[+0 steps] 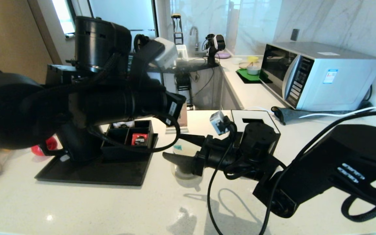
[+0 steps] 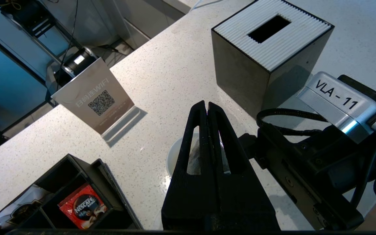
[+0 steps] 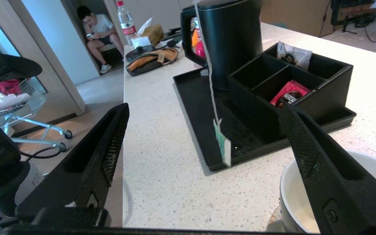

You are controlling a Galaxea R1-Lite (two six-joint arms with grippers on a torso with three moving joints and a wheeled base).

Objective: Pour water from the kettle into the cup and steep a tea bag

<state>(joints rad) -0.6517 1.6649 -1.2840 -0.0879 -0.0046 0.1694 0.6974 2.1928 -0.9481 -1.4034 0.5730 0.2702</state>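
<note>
If the wide-open right hand [image 1: 177,149] at frame centre bumps the cup [image 3: 308,195], any water in it may spill out.

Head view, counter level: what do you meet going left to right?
Kettle → compartment organizer → cup → right gripper → tissue box → microwave.

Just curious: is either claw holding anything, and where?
The shut left gripper seems to pinch the tea bag's string; its tag dangles beside the cup. The pinch itself is hidden. The open right gripper holds nothing.
</note>
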